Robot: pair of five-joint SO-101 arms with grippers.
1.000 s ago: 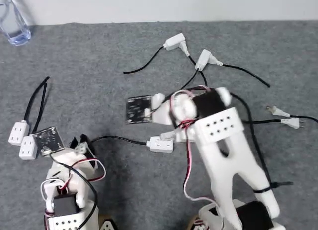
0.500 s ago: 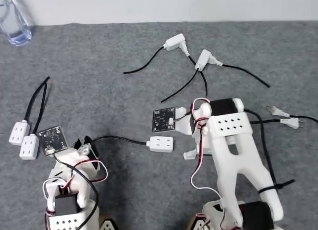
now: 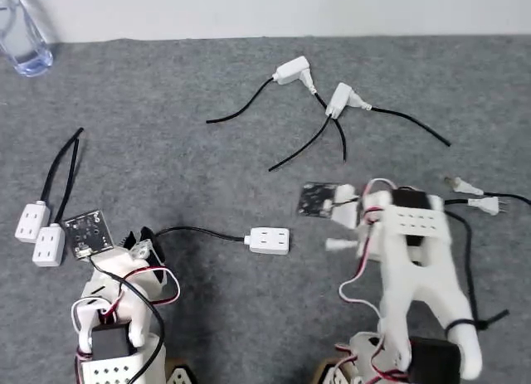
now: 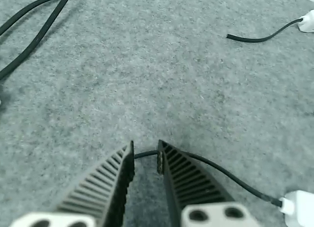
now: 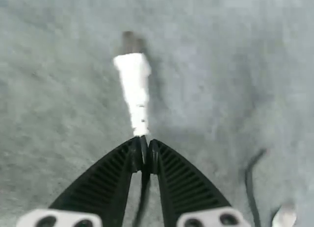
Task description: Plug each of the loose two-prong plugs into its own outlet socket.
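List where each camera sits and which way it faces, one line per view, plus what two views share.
High view: fixed above, looking down on the table; left arm and right arm enter from the near edge.
Left wrist view: on the left wrist, looking along the left claw, open astride a cable.
Right wrist view: on the right wrist, looking down past the right claw, shut on what looks like a plug.
Shared: high and left wrist views both show that cable and its socket.
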